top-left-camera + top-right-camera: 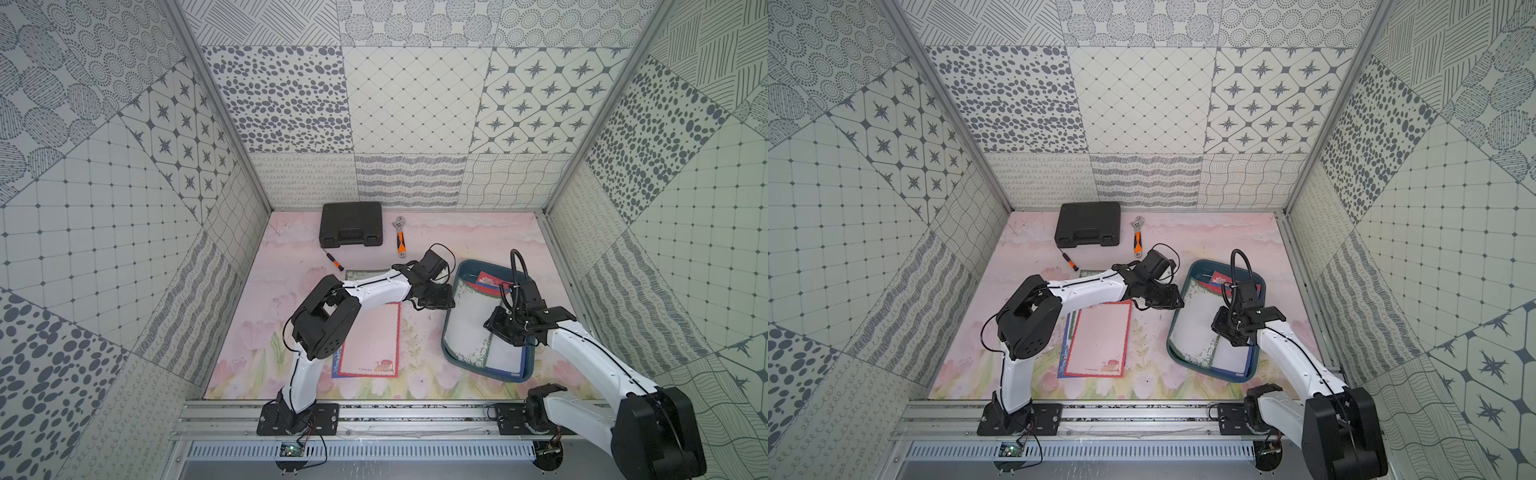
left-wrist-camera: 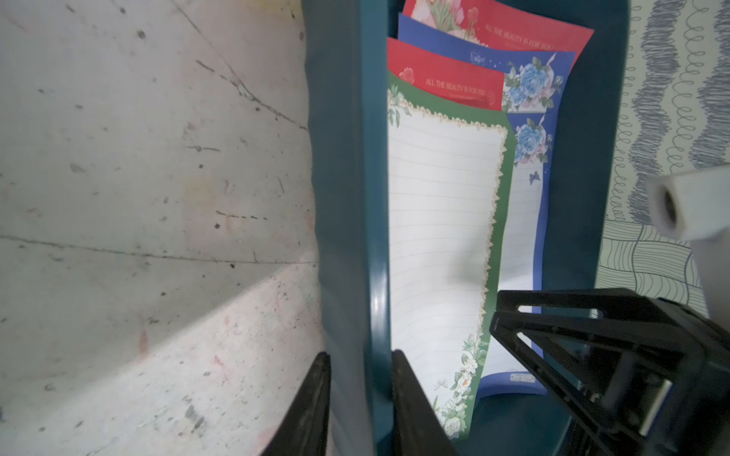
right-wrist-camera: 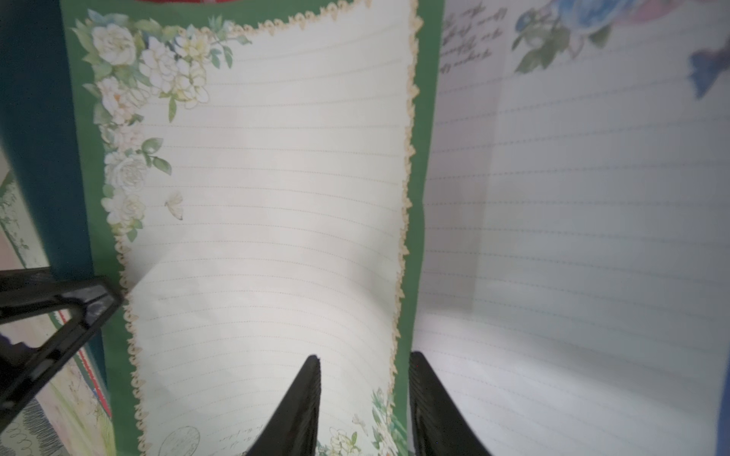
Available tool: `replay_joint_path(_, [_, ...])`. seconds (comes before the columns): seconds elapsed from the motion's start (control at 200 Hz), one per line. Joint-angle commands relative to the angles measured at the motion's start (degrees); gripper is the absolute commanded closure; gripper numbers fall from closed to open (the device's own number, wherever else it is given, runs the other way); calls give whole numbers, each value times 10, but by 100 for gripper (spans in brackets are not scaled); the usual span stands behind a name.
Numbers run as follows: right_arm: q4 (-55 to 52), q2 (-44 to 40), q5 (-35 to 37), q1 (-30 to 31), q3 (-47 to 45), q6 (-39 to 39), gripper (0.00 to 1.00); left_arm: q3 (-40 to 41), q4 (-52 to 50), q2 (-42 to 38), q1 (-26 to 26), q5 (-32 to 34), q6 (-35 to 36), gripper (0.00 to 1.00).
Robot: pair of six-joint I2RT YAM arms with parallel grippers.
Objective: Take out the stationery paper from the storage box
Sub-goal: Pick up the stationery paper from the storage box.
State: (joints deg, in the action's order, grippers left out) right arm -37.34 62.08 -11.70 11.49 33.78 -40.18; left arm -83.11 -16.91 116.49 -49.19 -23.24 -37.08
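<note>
storage box (image 2: 347, 177): one
stationery paper (image 2: 442, 221) inside: five sheets showing
loose sheets (image 1: 370, 336) outside: three showing
tool case (image 1: 351, 222): one
wrench (image 1: 400, 239): one
screwdriver (image 1: 332, 262): one

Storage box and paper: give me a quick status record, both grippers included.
left gripper: clamped on a wall of the storage box
right gripper: open, jaws straddling an edge of the green-bordered sheet
green-bordered sheet: curled upward, in the box
beneath it: blue-bordered sheets, red sheets
already out: red-bordered sheet on the table
</note>
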Motion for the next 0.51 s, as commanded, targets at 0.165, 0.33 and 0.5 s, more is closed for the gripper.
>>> replay_joint_path(0.165, [37, -16, -26, -2, -5, -19, 62, -3, -23, 5, -2, -1, 6, 76])
replay_joint_path(0.33, [40, -20, -34, -3, -3, -23, 63, 1, -21, 3, -3, 0, 4, 78])
replay_joint_path(0.5, [64, -31, -59, -3, -9, -40, 66, 1, -19, 8, -2, -3, 0, 79])
